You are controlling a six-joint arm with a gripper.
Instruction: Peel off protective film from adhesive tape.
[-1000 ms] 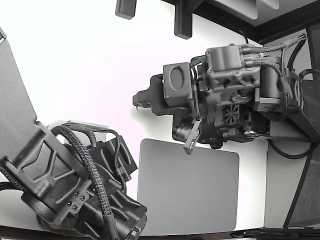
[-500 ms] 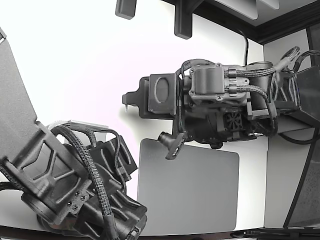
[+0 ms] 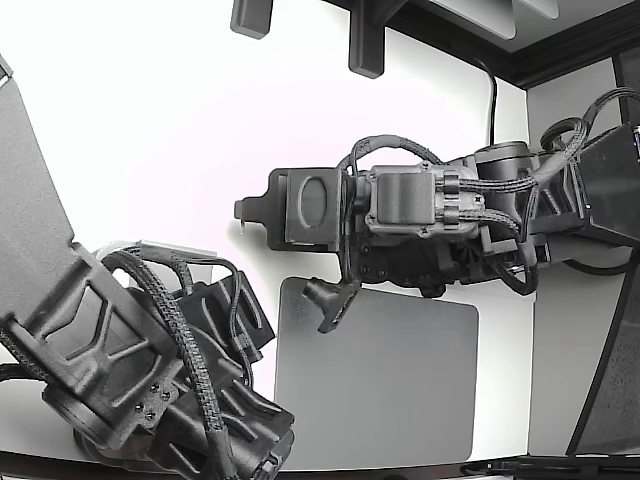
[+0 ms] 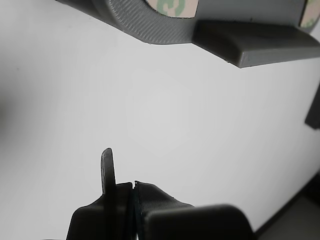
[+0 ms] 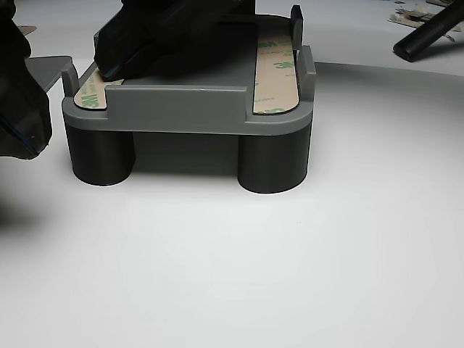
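Note:
A grey fixture (image 5: 188, 109) on round legs carries pale adhesive tape strips with green print, one on the other view's right (image 5: 275, 72) and one on its left (image 5: 90, 90). A second arm's dark gripper (image 5: 167, 36) rests on the fixture's top. My gripper (image 3: 243, 218) points to the exterior view's left, above the white table. In the wrist view my gripper (image 4: 132, 186) has thin fingers pressed together with nothing visible between them. It is well apart from the fixture's edge (image 4: 150, 25) and a tape strip (image 4: 172, 6).
The second arm (image 3: 130, 350) fills the exterior view's lower left. A grey mat (image 3: 380, 390) lies on the white table below my arm. A dark rod (image 5: 428, 36) and pale scraps (image 5: 409, 14) lie behind the fixture in the other view.
My arm has swung to the exterior view's left and its wrist has turned. The fingertips are now further left. The second arm has not moved.

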